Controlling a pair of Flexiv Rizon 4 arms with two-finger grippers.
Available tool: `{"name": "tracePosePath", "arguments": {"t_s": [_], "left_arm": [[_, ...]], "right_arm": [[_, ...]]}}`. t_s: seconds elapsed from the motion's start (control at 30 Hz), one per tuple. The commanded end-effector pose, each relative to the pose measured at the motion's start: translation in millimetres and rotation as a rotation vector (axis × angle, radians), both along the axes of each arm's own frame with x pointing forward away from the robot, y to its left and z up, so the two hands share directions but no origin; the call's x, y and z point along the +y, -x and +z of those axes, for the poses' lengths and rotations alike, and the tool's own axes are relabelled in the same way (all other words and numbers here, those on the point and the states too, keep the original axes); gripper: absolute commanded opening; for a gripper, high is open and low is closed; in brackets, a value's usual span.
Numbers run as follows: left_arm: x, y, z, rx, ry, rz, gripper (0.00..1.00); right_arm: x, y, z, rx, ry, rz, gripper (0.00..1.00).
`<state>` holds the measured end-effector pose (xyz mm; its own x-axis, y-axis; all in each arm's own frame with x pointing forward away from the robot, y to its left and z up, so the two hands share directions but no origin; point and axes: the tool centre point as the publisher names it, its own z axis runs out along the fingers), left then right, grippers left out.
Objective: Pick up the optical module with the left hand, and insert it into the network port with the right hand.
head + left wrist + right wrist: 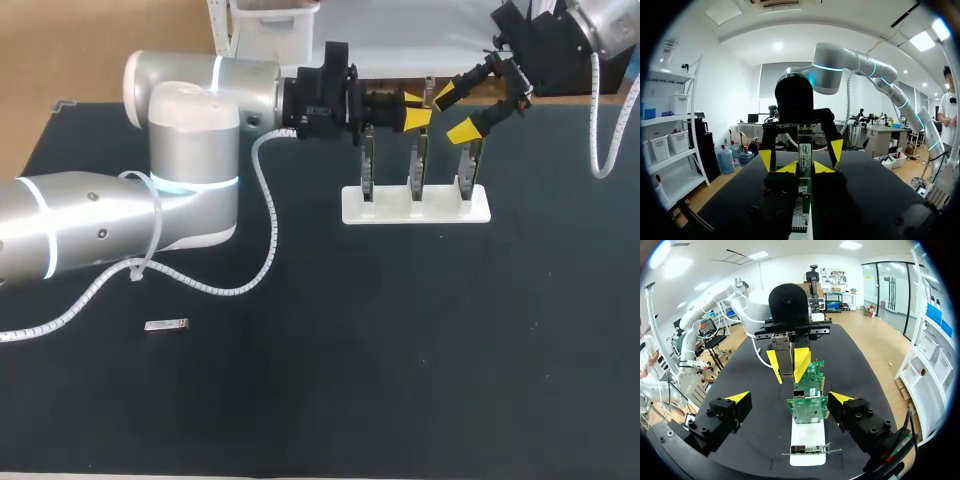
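Note:
My left gripper (pixel 416 108) hangs over the back of the table, shut on a slim silver optical module (pixel 428 92). In the left wrist view the module (pixel 804 147) stands upright between my left gripper's (pixel 805 168) yellow tips. My right gripper (pixel 455 112) faces it from the right, open, its fingers on either side of the module without touching. In the right wrist view my right gripper (pixel 790 397) is open, with the held module (pixel 783 357) ahead. Under both grippers, three green network cards (pixel 807 409) stand upright in a white base (pixel 415 208).
A second silver module (pixel 166 325) lies flat on the black table near the front left, beside my left arm's white cable (pixel 265 250). The card base (pixel 807 446) sits at the back middle of the table.

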<state>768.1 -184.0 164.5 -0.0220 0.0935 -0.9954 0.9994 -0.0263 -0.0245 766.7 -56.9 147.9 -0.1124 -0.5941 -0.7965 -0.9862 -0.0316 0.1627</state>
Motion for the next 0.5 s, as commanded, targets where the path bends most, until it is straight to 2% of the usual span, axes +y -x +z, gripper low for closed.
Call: {"name": "tracePosePath", "arguments": {"t_s": [0.03,0.5], "left_arm": [[-2.3,1.2,-0.6,-0.001,0.000,0.000,0.00],[-5.9,0.0,-2.8,0.008,-0.004,-0.009,0.00]], "right_arm": [[-0.1,0.3,0.1,0.000,0.000,0.000,1.00],[-0.1,0.3,0.1,0.000,0.000,0.000,1.00]]}}
